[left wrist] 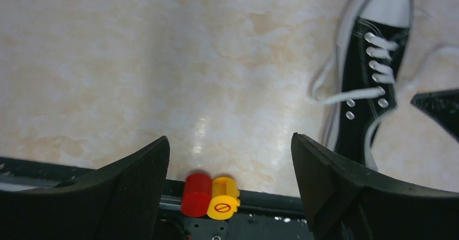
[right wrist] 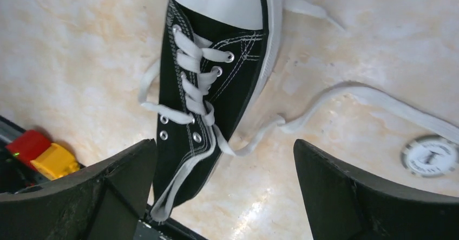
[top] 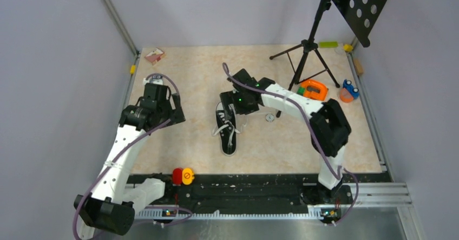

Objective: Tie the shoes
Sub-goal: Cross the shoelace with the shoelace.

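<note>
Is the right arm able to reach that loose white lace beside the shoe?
Probably yes. The right tool hangs open above the shoe, and the loose lace lies flat on the table beside it, with nothing covering it or standing in between.

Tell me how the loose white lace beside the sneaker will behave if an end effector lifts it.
The lace lies flat in a limp, wavy curve, so it is probably floppy and would drape from a pinch. It looks thin, so likely light and hard to get under. It is threaded into the sneaker, so a firm pull may drag that.
</note>
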Controlling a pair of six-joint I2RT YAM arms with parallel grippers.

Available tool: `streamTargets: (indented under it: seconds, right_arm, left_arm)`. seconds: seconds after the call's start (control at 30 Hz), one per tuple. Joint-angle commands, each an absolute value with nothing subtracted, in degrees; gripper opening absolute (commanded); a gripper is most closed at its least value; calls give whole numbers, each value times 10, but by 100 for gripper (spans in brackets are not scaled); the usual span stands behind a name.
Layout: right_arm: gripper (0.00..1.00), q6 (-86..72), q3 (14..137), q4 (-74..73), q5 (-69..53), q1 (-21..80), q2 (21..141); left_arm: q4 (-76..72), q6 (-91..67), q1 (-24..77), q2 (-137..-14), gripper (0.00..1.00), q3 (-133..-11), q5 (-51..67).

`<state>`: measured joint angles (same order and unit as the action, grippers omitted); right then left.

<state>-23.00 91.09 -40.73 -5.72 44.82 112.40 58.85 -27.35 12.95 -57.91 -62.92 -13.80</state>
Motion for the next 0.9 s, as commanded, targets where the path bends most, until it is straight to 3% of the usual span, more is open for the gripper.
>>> streamTargets:
  seconds: [0.0,0.13,0.27,0.4,0.5,0.6,0.67,0.8,0.87]
  right_arm:
    - [99,-258,843,-311,-14,440,979]
    - [99,-314,715,-227,-22,450,901]
    - [94,-385,635,-218,20,459,877]
    - [90,-424,584,-215,30,461,849]
    - [87,-432,568,-226,61,461,821]
    - [78,-436,562,-229,82,461,803]
    - [72,-442,557,-216,83,460,800]
    - [72,-450,561,-208,86,460,815]
    - [65,-466,553,-202,109,460,820]
  left_arm:
    - [548,-217,143,-589,86,-635,72]
    - [516,-216,180,-589,88,-607,133]
    - [472,-334,192,-614,88,-571,61]
    - [444,-443,191,-681,69,-551,11]
    - [430,-462,191,-743,62,-564,47]
    - [351,-466,192,-789,63,-536,125]
    - [339,-473,193,-806,63,-523,120]
    - [297,-481,191,-820,63,-496,100]
    - [280,-483,191,-844,63,-492,109]
